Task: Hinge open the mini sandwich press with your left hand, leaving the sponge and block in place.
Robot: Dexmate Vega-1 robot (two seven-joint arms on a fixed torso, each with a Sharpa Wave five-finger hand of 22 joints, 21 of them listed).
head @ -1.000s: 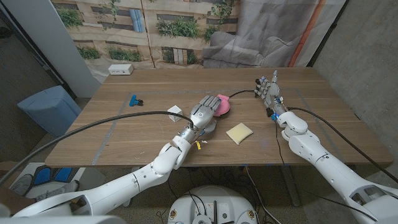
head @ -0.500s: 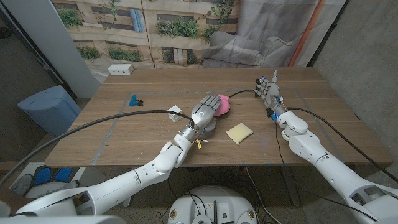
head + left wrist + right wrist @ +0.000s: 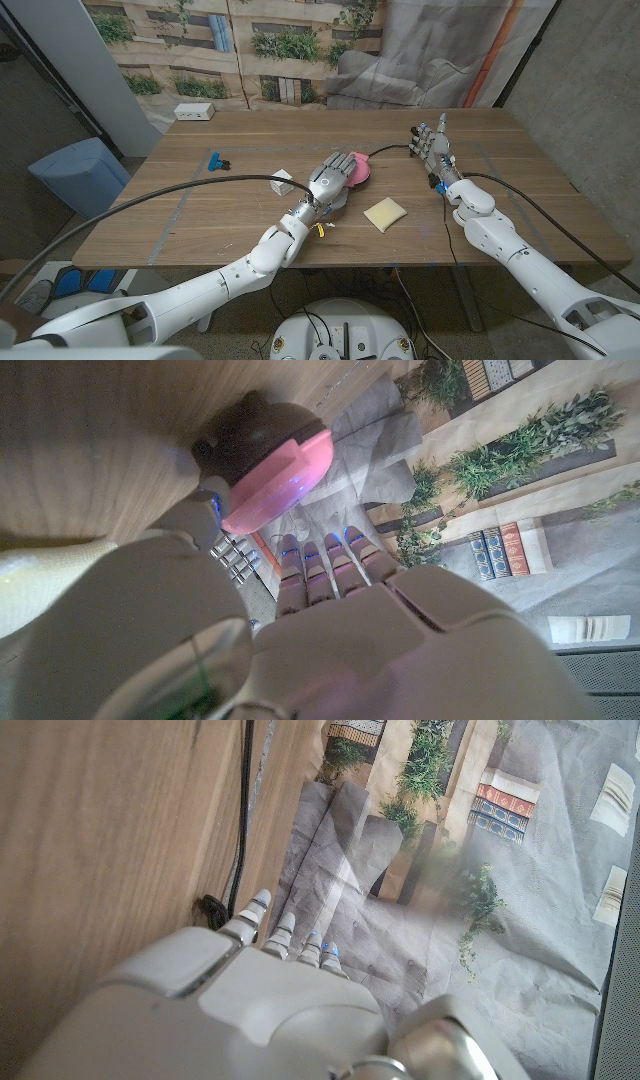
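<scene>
While my left hand [image 3: 329, 180] hovers at the near-left edge of the pink sandwich press [image 3: 357, 168] mid-table, fingers apart and holding nothing, I judge lifting its lid comes next.

White glossy segmented arms, black cables alongside; pale grey left robot hand [image 3: 331, 177], blue-lit fingertips [image 3: 350, 538].

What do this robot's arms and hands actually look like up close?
Both arms are glossy white rounded shells with silvery joints. A black cable trails along the left arm. The left robot hand and right robot hand are pale grey, humanlike, with small blue marks on the fingers.
</scene>
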